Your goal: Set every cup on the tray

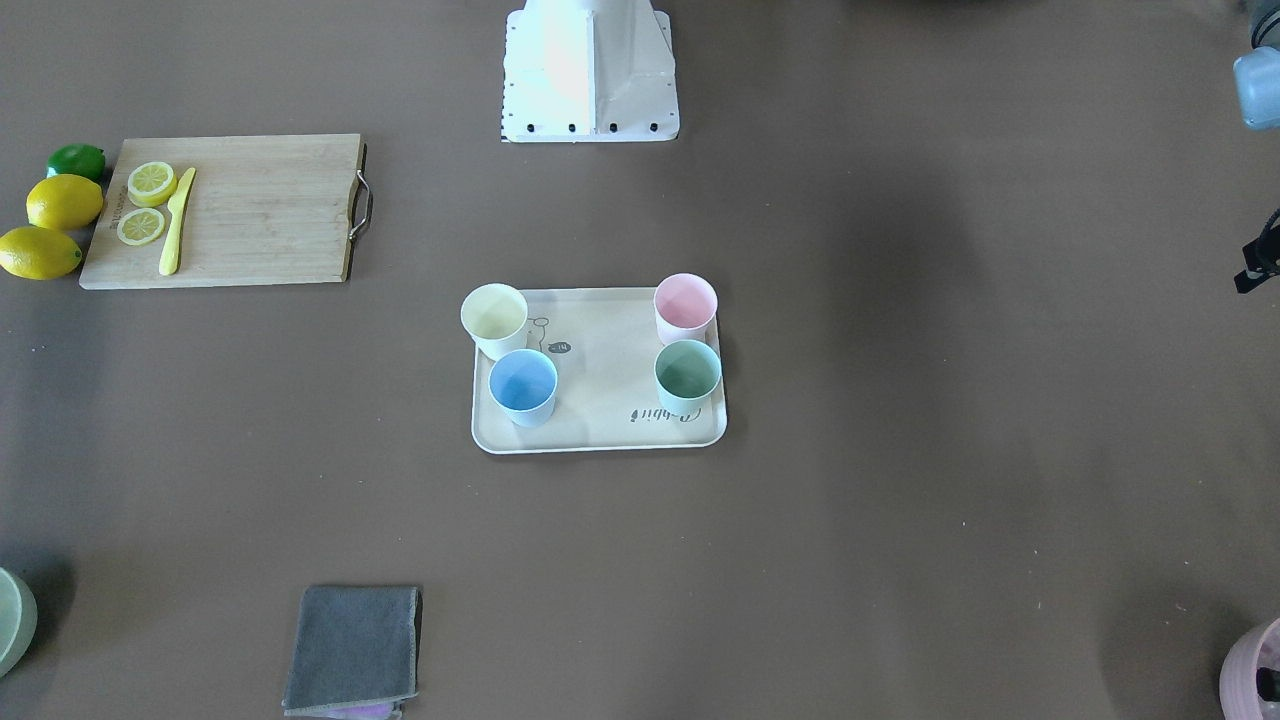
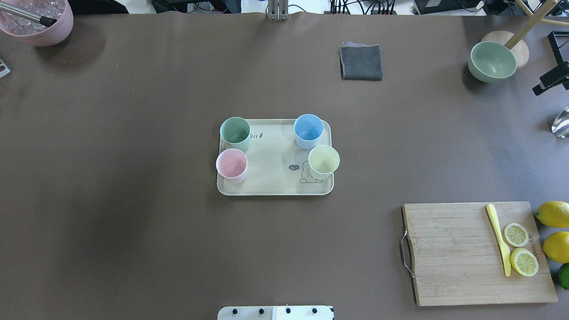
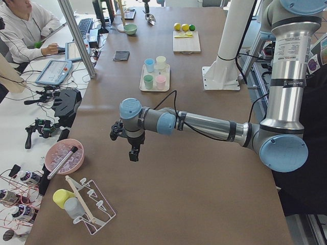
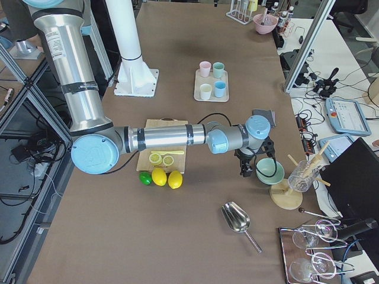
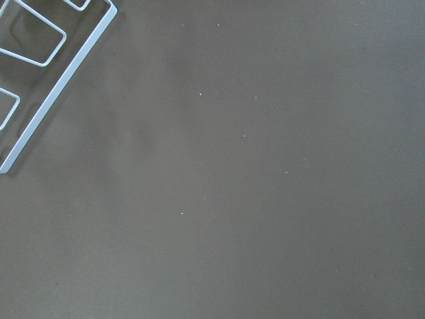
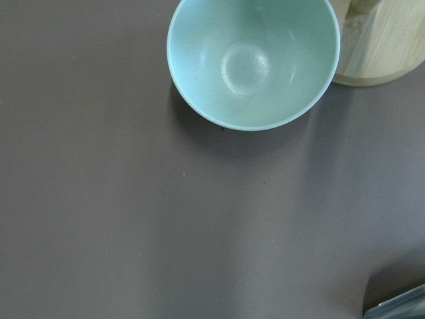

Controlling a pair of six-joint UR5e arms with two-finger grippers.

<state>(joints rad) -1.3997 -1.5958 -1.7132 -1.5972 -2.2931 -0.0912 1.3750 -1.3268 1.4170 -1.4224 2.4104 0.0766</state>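
The cream tray (image 2: 275, 190) lies mid-table. On it stand the mint green cup (image 2: 235, 131), the light blue cup (image 2: 308, 129), the pink cup (image 2: 231, 163) and the yellow cup (image 2: 323, 160), all upright. The front-facing view shows the same tray (image 1: 600, 438) with all the cups on it. My left gripper (image 3: 133, 153) hangs over bare table far from the tray, near the pink pot. My right gripper (image 4: 249, 170) hangs beside the pale green bowl. I cannot tell whether they are open or shut.
A wooden cutting board (image 2: 462, 253) with lemon slices and a yellow knife lies at the near right, whole lemons beside it. A grey cloth (image 2: 361, 61), a pale green bowl (image 2: 492, 61) and a ribbed pink pot (image 2: 38, 22) stand at the far edge. A white wire rack (image 5: 53, 73) lies near the left gripper.
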